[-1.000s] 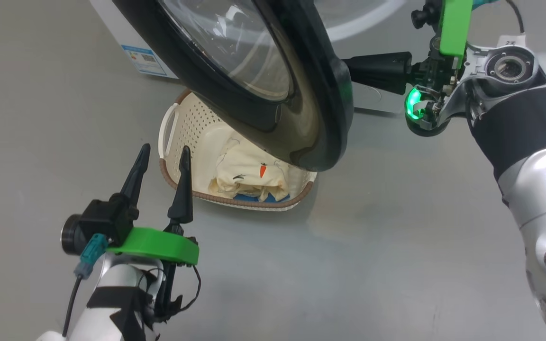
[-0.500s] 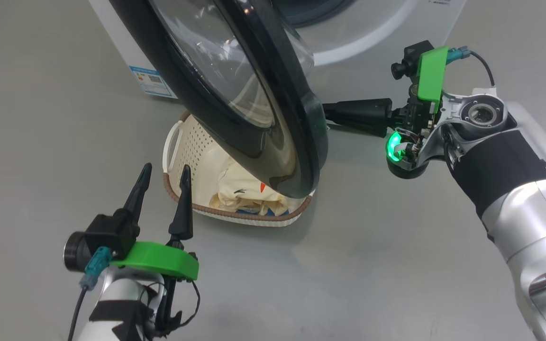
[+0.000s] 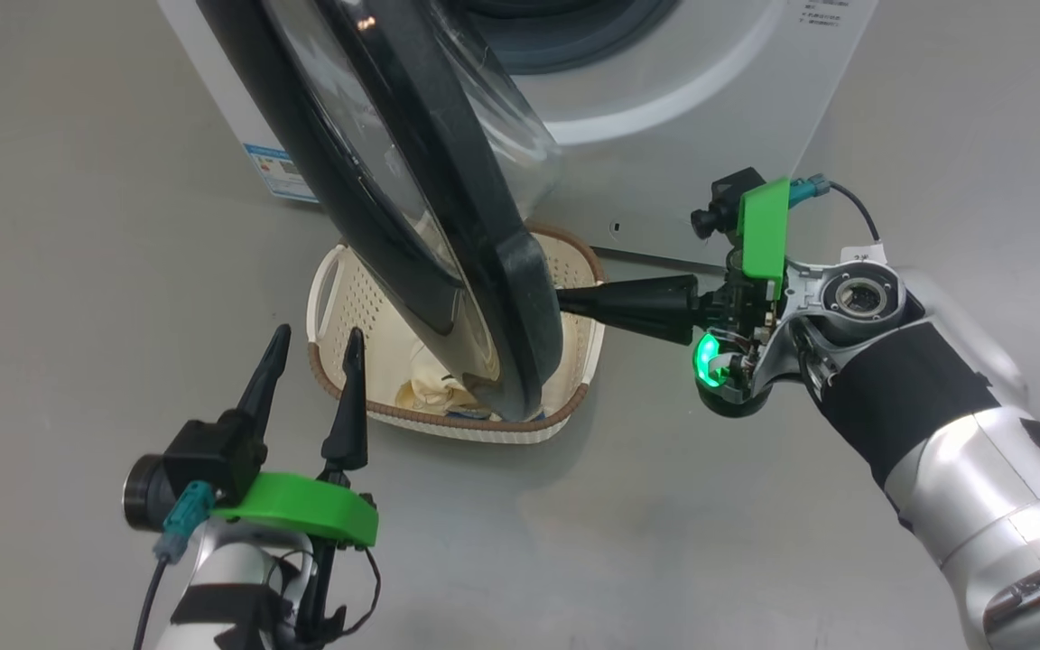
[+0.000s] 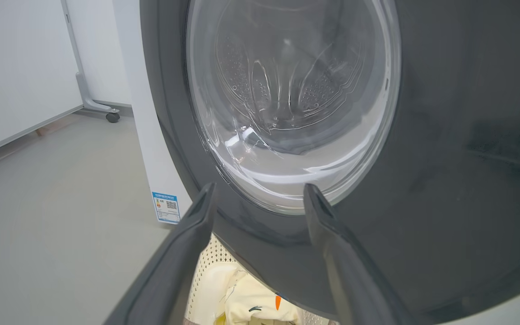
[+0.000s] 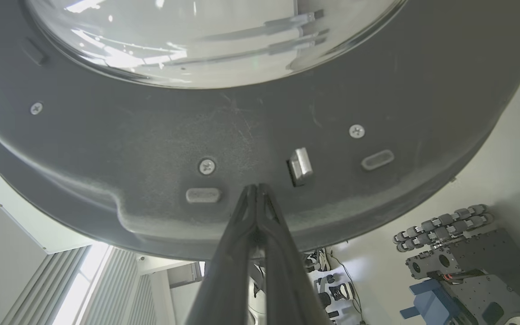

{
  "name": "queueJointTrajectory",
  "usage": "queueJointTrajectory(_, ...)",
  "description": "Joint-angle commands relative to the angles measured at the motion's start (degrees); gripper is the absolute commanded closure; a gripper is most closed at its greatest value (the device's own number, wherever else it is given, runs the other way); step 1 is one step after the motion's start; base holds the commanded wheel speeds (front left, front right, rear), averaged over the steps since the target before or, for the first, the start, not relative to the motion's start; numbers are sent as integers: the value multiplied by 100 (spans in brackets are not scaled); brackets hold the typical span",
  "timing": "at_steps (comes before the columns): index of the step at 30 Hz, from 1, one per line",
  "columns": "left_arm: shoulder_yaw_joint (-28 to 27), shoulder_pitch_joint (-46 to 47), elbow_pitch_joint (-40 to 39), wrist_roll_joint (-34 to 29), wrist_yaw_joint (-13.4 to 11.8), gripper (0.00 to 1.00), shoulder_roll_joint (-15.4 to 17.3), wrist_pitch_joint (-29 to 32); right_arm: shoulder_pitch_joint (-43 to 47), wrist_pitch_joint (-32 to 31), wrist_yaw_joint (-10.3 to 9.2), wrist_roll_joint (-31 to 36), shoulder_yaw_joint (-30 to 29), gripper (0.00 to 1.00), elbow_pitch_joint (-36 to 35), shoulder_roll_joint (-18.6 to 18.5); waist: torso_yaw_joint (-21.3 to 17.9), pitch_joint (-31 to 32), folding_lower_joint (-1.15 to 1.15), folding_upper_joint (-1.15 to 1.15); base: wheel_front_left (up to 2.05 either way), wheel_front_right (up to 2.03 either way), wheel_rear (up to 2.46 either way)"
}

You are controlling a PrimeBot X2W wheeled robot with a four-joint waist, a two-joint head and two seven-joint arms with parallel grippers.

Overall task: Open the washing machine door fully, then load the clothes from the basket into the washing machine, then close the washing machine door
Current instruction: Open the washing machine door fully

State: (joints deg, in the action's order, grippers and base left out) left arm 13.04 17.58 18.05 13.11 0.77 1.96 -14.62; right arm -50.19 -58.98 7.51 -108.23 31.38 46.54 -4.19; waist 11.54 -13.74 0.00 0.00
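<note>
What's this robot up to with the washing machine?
The robot is working on the washer door. Its right claw is shut, with its tips against the inner side of the door's black rim, seemingly to swing it wider. The door stands partly open, over the basket on the floor. The clothes lie in the basket, not yet loaded. The left claw hovers open beside the basket, holding nothing.

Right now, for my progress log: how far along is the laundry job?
Done: the washing machine door is unlatched, partly open. In hand: the shut right gripper presses its inner face. To do: the clothes lie in the basket; door closing remains. The left gripper is open.
</note>
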Motion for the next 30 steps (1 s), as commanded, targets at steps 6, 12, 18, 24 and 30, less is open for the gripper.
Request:
queueJointTrajectory(6,-251,8,-157,-43,-30,0,92,-38,76,301,-2,-309,92,100,-346,105,-5,11,0,0,0,0,0)
queueJointTrajectory(12,-299,-21,-163,-47,-42,0,92,-38,138,927,-2,-461,-114,100,-599,-30,-68,30,0,0,0,0,0)
queueJointTrajectory(18,-338,-26,-164,-57,-45,0,92,-38,327,1756,-2,-437,-461,100,-994,-224,-152,46,0,0,0,0,0)
queueJointTrajectory(24,-439,-27,-168,-87,-49,0,92,-38,774,3219,-2,223,-881,61,-1772,-551,-296,89,0,0,0,0,0)
queueJointTrajectory(30,-533,-83,-130,-145,-15,0,92,-38,1383,4585,-2,1324,-1061,0,-2496,-964,-458,196,0,0,0,0,0)
